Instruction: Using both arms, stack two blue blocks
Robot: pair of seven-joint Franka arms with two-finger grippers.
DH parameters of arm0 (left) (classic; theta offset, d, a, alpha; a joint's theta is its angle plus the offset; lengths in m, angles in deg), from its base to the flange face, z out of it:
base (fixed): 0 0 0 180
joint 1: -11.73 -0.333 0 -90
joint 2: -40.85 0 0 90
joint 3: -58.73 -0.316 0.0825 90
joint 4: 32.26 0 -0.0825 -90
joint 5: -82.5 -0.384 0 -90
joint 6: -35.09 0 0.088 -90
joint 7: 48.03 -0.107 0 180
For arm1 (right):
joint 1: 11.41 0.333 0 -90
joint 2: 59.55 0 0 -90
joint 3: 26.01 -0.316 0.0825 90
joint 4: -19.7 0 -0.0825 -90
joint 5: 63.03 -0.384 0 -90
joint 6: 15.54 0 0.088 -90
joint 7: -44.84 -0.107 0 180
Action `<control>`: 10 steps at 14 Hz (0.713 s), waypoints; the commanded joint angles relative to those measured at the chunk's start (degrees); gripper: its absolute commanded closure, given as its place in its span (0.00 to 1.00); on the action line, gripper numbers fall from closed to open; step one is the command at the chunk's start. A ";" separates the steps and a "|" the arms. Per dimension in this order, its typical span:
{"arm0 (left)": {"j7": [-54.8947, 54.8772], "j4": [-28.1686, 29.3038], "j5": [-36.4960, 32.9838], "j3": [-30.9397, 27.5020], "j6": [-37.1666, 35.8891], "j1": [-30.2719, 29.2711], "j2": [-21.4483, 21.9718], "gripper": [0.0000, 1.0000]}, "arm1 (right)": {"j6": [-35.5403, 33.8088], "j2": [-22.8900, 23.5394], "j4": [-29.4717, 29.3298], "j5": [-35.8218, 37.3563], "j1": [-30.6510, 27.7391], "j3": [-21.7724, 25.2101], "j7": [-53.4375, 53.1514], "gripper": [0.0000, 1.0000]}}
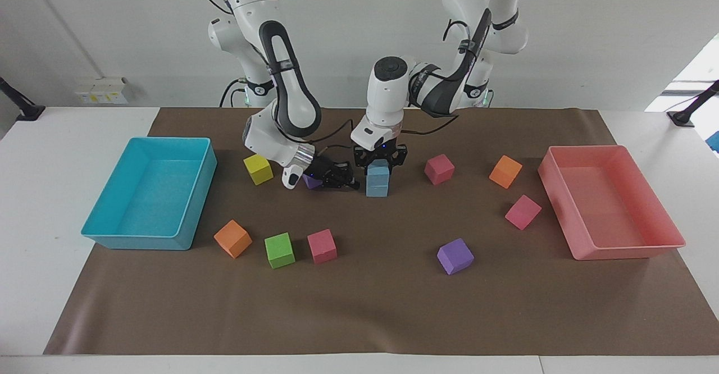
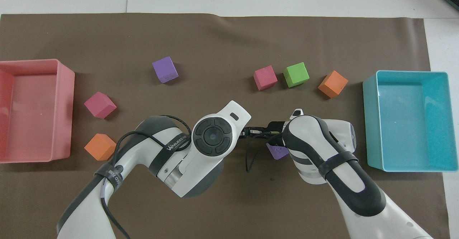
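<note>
- Facing view: the 2 blue blocks stand stacked just above the centre of the frame on the brown mat (image 1: 359, 306) of the desk (image 1: 33, 194); the upper blue block (image 1: 380, 170) sits squarely on the lower blue block (image 1: 377, 188)
- The left claw (image 1: 380, 163) points straight down over the stack, its fingers on either side of the upper blue block; I cannot tell whether they pinch it or have let go
- The right claw (image 1: 353, 185) lies low over the mat just beside the stack, toward the left of the frame; its fingertips are pressed together and hold nothing
- A purple cube (image 1: 309, 181) shows just under the right claw's wrist; a yellow cube (image 1: 258, 169) lies further toward the left of the frame
- A turquoise tray (image 1: 147, 243) is at the left of the frame, a pink tray (image 1: 623, 250) at the right
- Overhead view: the left arm (image 2: 211, 136) fills the lower middle of the frame and hides both blue blocks and the left claw
- The right arm (image 2: 322, 153) comes in from the lower right of the frame; the right claw (image 2: 248, 132) reaches the left arm's wrist; the purple cube (image 2: 275, 153) peeks out beneath it
</note>
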 commanded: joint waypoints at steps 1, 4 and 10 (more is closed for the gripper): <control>0.44 -0.71 -1.26 -0.89 -0.49 1.19 -0.28 0.15 | -0.49 -0.06 -0.09 -2.39 -0.55 -0.40 2.63 1.00; 0.70 -0.98 -1.26 -0.89 -0.67 1.36 -0.28 0.12 | -0.49 -0.06 -0.09 -2.39 -0.55 -0.40 2.54 1.00; 0.79 -1.51 -1.26 -0.89 -1.55 1.36 -0.10 0.07 | -0.49 -0.06 -0.09 -2.48 -0.55 -0.40 2.54 1.00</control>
